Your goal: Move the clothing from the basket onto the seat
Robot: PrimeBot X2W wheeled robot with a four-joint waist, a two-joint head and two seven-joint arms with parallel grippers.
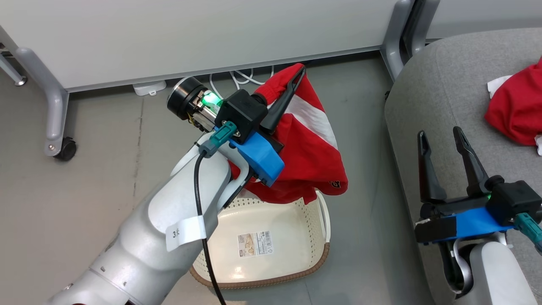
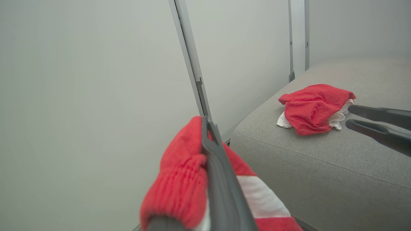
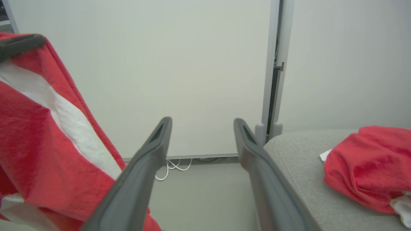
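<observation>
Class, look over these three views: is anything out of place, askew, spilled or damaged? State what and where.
Nothing stands out. The red, white-striped fabric garment hangs from the shut left claw above the cream perforated plastic basket; another red garment lies crumpled on the grey upholstered seat.

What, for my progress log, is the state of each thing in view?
left gripper: shut on the hanging garment, raised.
right gripper: open, empty, by the seat's edge.
hanging garment: dangling above the basket.
crumpled garment: lying on the seat.
basket: upright on the floor, no clothing visible inside.
seat: bears the crumpled garment.
</observation>
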